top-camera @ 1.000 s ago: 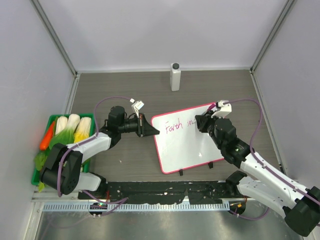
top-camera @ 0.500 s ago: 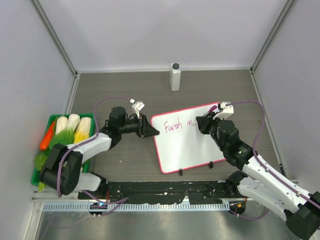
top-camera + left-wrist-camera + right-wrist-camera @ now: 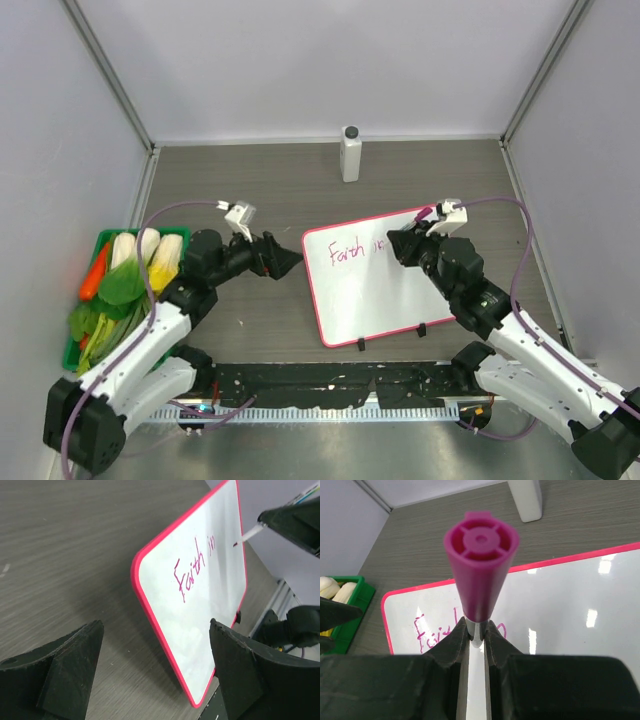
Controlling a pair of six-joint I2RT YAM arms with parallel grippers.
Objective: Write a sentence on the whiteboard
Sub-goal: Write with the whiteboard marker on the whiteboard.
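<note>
Top external shows the whiteboard (image 3: pixel 385 295) propped up at a slant on the table right of centre, its long side running left to right and canted a little up toward the right. The sentence (image 3: pixel 356 252) reads only "Faith in" along the upper line, with blank board to its right and below. The right gripper (image 3: pixel 402 245) hangs over the board's upper part, just beside the last word, so the right arm is the nearer one for the next letters. The left gripper (image 3: pixel 283 262) sits off the board's left edge, near it but apart. A white bottle (image 3: pixel 350 152) stands at the back, and a green tray (image 3: pixel 100 238) of vegetables lies far left. Left wrist shows its fingers (image 3: pixel 70 665) spread wide with nothing between them and the board's pink corner ahead. The tip of the marker (image 3: pixel 250 531) is just right of "in", by a small stroke; whether it touches I cannot tell. Right wrist shows the fingers (image 3: pixel 451 652) pinching that pink marker, which points down at the board, so the next letters likely run rightward
</note>
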